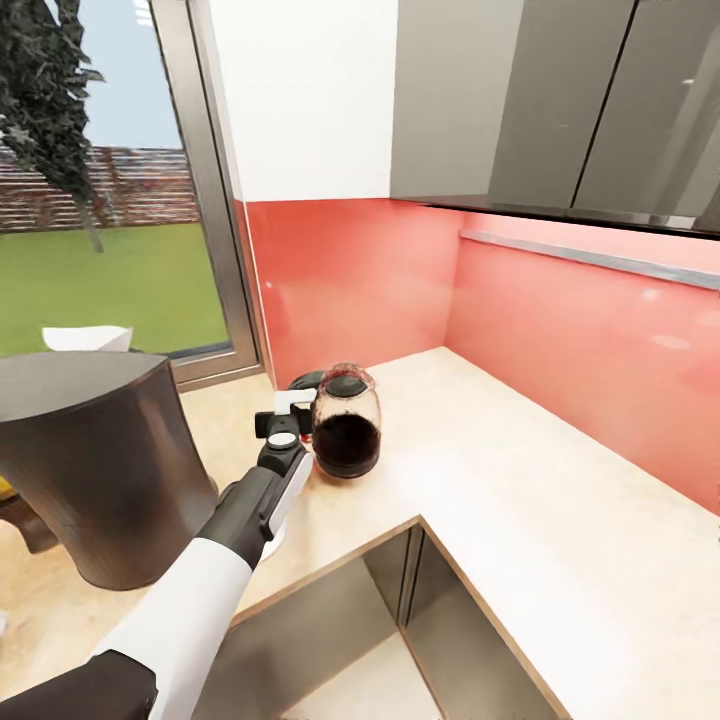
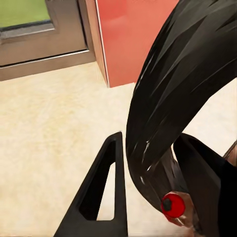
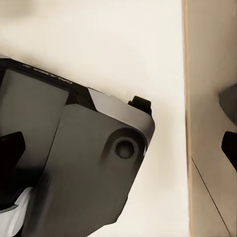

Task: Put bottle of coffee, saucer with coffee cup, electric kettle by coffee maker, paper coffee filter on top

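Head view: the electric kettle stands upright on the countertop, near the inner corner below the red backsplash. The left gripper reaches to it from about 7 o'clock, its fingers at the kettle's black loop handle on the 9 o'clock side. The tall coffee maker stands close at the kettle's 9 o'clock, well apart from it, with a white paper coffee filter showing just past its flat top. A window with grass outside lies at 11 o'clock.

Left wrist view: the two black fingers sit either side of the kettle's curved black handle; the jaws are closed around the handle, pinching it. A small red button shows low on the kettle. Beige counter lies beneath.

Right wrist view: a dark grey robot part over pale floor, beside a wood-edged panel. I cannot tell how the right gripper's jaws stand
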